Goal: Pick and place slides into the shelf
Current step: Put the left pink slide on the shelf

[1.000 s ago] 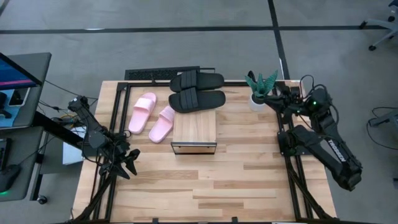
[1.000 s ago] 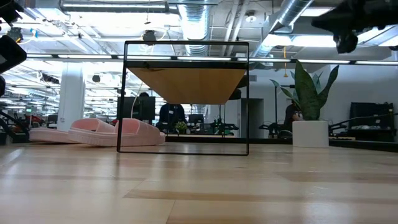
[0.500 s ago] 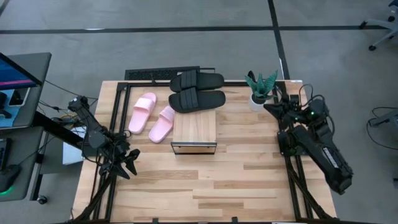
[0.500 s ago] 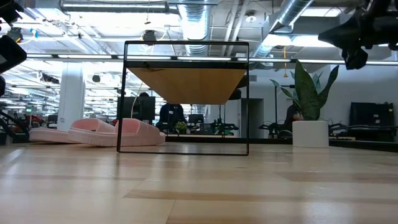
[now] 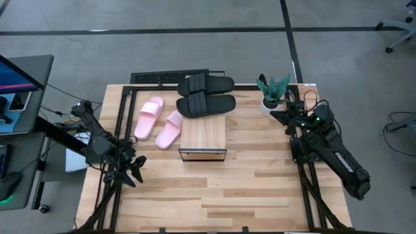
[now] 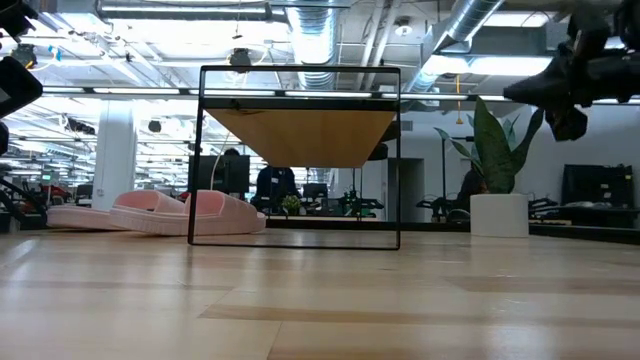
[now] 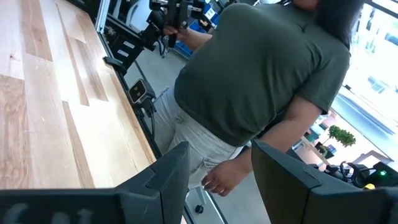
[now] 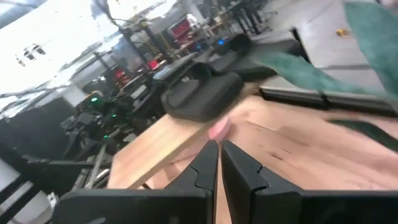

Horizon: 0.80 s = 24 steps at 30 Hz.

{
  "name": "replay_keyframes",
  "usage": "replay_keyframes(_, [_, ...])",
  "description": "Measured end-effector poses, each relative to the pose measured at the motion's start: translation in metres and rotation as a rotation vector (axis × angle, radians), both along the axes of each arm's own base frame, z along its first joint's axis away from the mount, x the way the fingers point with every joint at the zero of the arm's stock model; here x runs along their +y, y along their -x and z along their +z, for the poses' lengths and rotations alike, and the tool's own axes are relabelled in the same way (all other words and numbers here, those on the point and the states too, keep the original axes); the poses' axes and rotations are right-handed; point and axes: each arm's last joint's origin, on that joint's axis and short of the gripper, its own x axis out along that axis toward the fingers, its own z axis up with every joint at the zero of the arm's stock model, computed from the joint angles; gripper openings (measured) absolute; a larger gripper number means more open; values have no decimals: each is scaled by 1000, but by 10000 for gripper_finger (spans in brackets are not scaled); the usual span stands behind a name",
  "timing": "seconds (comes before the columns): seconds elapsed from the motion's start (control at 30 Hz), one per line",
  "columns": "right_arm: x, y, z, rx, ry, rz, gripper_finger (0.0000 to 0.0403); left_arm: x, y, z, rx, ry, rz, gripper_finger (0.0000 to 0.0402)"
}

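Two black slides (image 5: 206, 84) (image 5: 206, 104) lie sole-down side by side on top of the shelf (image 5: 203, 136). To the shelf's left, two pink slides (image 5: 149, 117) (image 5: 169, 129) rest flat on the table; the low view shows these pink slides (image 6: 150, 212) too. The shelf (image 6: 300, 155) stands on its dark frame. My right gripper (image 5: 276, 114) hovers, shut, beside the plant pot at the far right, also seen as the right gripper (image 8: 219, 152) (image 6: 560, 95). At the left edge my left gripper (image 5: 134, 170) (image 7: 217, 174) waits, open.
A small potted plant (image 5: 272, 97) stands at the far right corner, close to my right gripper. A person in a green shirt (image 7: 261, 74) stands beyond the table's edge. Bare wooden tabletop (image 5: 214, 195) spreads in front of the shelf.
My right arm has swung its gripper down and slightly toward the table's left and near side, ending beside the plant pot; its fingers stay shut. The slides, the shelf and my left arm have kept still.
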Motion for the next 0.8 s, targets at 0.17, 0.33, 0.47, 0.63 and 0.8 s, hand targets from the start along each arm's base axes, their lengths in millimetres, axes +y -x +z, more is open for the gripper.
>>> replay_keyframes(0.17, [-3, -4, -17, 41, -84, -57, 12, 0, 0, 0, 0, 0, -1, 162])
replay_keyframes(0.33, [-4, -6, -28, 95, -131, -133, 12, 0, 0, 0, 0, 0, -1, 162])
replay_keyframes(0.47, [-4, -8, -37, 110, -171, -182, 12, 0, 0, 0, 0, 0, -1, 162])
replay_keyframes(0.63, [-4, -11, -38, 139, -162, -232, 12, 0, 0, 0, 0, 0, -2, 162])
replay_keyframes(0.8, [-2, -12, -39, 151, -154, -209, 12, 0, 0, 0, 0, 0, -1, 162])
